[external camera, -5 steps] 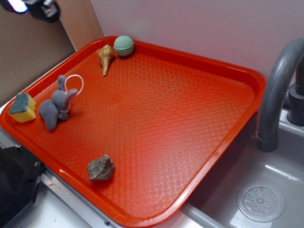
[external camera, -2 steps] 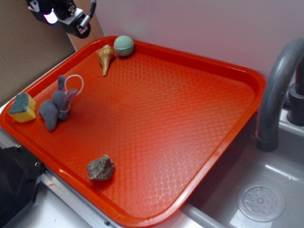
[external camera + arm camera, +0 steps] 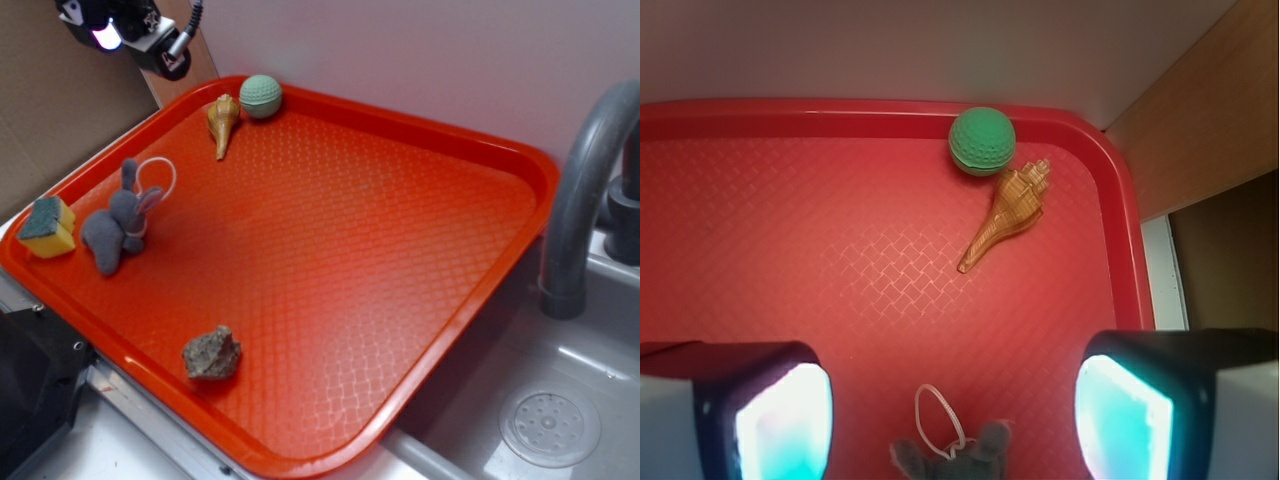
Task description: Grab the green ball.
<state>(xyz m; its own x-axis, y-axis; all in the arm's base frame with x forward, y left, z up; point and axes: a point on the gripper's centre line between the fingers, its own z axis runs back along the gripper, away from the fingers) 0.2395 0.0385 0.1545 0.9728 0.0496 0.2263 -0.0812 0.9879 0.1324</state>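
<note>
Looking from the wrist camera, the gripper is showing its two fingers at the bottom corners of the picture, spread wide with nothing between them. Just beyond them the grey stuffed toy with its white loop is lying on the red tray. Farther on, the seashell is resting with its thin tip pointing toward the camera and its thick end toward the far corner. At the far end, the green ball is sitting against the tray's back rim, touching or almost touching the thick end of the seashell.

In the outside view, the gripper is hanging high above the tray's far left corner, well apart from the green ball. The sponge and the rock are lying at the near side, away from the work.

I am judging that the task is only beginning: the ball is untouched, and the approach, the descent and the closing are all left. The ball is round, so it is having no long axis and pointing no way; any grasp direction is equal, but the rim and the seashell are crowding two of its sides.
</note>
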